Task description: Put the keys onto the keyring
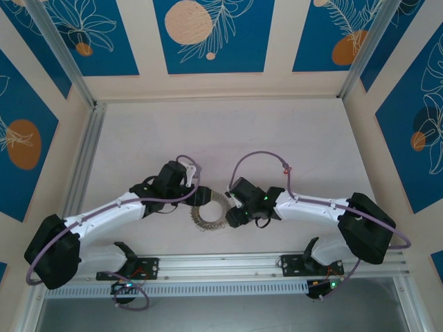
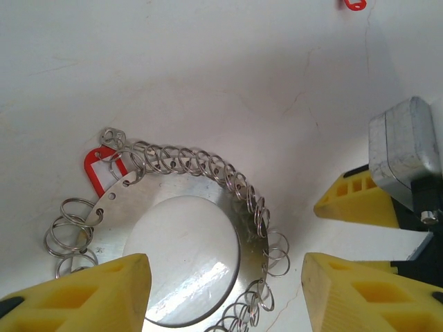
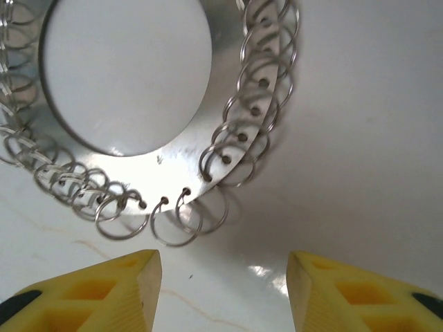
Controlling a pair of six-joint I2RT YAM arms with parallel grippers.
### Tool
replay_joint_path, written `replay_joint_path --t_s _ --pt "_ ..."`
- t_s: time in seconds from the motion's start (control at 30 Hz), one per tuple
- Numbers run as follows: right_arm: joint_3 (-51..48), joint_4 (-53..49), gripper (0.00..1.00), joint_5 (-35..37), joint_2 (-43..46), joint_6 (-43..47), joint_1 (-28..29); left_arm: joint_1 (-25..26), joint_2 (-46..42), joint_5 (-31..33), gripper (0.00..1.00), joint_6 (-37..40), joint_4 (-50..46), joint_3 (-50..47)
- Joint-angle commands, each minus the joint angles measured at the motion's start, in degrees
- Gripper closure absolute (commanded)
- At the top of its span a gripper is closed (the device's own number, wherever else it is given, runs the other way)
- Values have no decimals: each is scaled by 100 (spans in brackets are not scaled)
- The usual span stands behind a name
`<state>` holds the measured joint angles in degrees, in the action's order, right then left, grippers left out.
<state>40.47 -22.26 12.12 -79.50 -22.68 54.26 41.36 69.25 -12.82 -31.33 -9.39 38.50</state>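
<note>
We look down on a pale table [image 1: 277, 131] boxed in by patterned walls [image 1: 277, 41].
The tabletop is off-white, with thin hairline marks and a soft glare in the wrist views. The beige walls carry blue panels [image 1: 235, 48] drawn with white leaf outlines and peach-orange discs. Silvery aluminium posts [image 1: 62, 55] rise at the far corners, and a slotted rail [image 1: 221, 263] lines the near edge.

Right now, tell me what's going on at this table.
A flat silvery metal ring, fringed with small silvery wire loops and one red tag, lies on the white table. The left gripper and the right gripper sit at opposite sides of it, both open, holding nothing.
</note>
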Motion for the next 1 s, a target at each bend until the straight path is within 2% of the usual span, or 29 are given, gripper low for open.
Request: replay_joint_path --t_s 0.0,0.17,0.33,0.47,0.67,0.97 --pt "156 -16 50 373 -280 402 183 8 -160 -64 41 112 23 -96" --pt "128 393 55 1122 -610 854 927 3 -400 -63 40 174 9 -249" --pt "390 267 55 1590 -1160 901 1286 -3 -583 -106 39 265 3 -310" --pt "681 135 58 1700 -1555 919 1499 -8 -714 -82 39 334 -23 -379" --pt "944 211 65 1774 -1647 1018 1794 -71 -914 -38 39 330 -162 -559" --pt "533 886 82 1472 -987 1269 1950 -326 -1016 280 44 243 -715 -536"
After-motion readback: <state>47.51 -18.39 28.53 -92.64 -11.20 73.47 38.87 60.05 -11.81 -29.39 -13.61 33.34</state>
